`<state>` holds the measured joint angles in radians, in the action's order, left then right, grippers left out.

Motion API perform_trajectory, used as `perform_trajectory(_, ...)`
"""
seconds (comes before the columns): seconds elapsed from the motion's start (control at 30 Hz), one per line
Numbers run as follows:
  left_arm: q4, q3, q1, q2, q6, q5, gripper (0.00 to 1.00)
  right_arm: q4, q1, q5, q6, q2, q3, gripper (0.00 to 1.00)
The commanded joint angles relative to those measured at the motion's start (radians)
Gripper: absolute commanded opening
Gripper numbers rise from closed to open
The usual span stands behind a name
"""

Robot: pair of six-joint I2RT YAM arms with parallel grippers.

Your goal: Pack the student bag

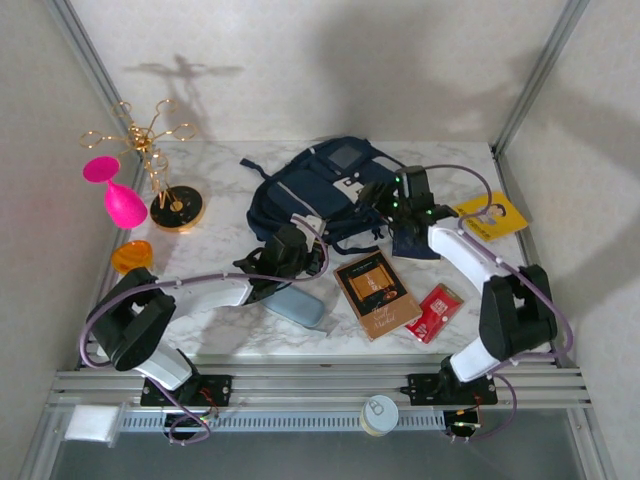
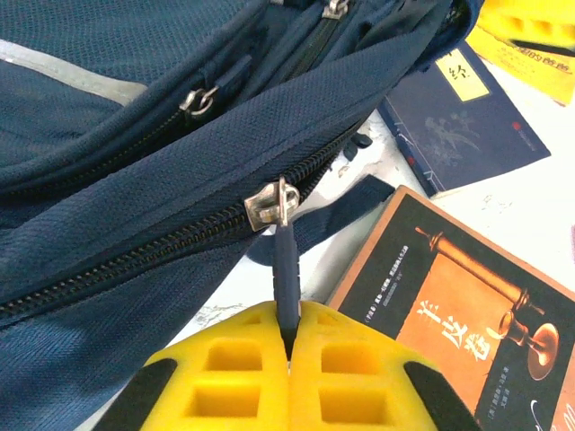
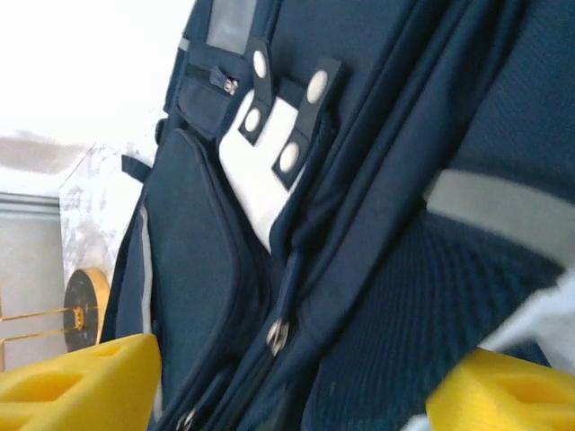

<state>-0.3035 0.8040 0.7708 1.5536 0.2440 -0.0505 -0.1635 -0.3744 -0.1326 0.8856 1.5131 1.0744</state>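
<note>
Up top: bag [image 1: 320,185] flat on bench [image 1: 240,335], toward the back, both arms reaching to it. From left wrist: left jaws pinched tight on zip pull [image 2: 286,269], book [image 2: 467,332] just beside. From right wrist: right jaws wide apart, close up against bag.

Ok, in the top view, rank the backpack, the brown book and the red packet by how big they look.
Largest: student bag.
Then brown book.
Smallest: red packet.
All lie on one tabletop, so camera nearness barely skews this.
</note>
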Motion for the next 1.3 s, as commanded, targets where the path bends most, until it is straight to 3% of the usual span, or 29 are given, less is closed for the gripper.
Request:
perform_trajectory(0.0, -0.032, 0.047, 0.004, -0.003, 0.011, -0.022, 0.00, 0.014, -0.002, -0.083, 0.042, -0.069, -0.085, 0.82)
perform_trajectory(0.1, -0.028, 0.058, 0.004, 0.008, 0.011, -0.018, 0.00, 0.109, -0.052, -0.146, 0.144, -0.078, -0.155, 0.86)
perform_trajectory(0.2, -0.028, 0.075, 0.004, 0.022, 0.009, -0.050, 0.00, 0.190, -0.114, -0.119, 0.235, -0.058, -0.174, 0.88)
perform_trajectory(0.4, -0.006, 0.118, 0.004, 0.059, 0.010, -0.078, 0.00, 0.276, -0.139, -0.027, 0.362, 0.067, -0.157, 0.87)
perform_trajectory(0.5, 0.009, 0.127, 0.004, 0.068, 0.000, -0.084, 0.00, 0.335, -0.137, 0.002, 0.410, 0.108, -0.164, 0.77)
perform_trajectory(0.6, 0.018, 0.127, 0.004, 0.067, -0.003, -0.077, 0.00, 0.369, -0.137, 0.078, 0.386, 0.119, -0.156, 0.53)
perform_trajectory(0.73, 0.054, 0.124, 0.002, 0.054, -0.008, -0.054, 0.00, 0.355, -0.137, 0.078, 0.289, 0.142, -0.096, 0.16)
perform_trajectory(0.8, 0.077, 0.115, -0.002, 0.040, -0.008, -0.032, 0.00, 0.336, -0.141, 0.070, 0.230, 0.147, -0.071, 0.06)
perform_trajectory(1.0, 0.113, -0.002, -0.042, -0.059, 0.018, 0.016, 0.00, 0.300, -0.112, -0.023, -0.017, 0.113, -0.047, 0.00)
perform_trajectory(1.2, 0.113, -0.136, -0.074, -0.142, 0.029, 0.005, 0.00, 0.298, 0.005, -0.247, -0.194, 0.122, 0.005, 0.00)
perform_trajectory(1.27, 0.121, -0.147, -0.089, -0.150, 0.023, -0.001, 0.00, 0.259, 0.033, -0.265, -0.250, 0.152, 0.052, 0.00)
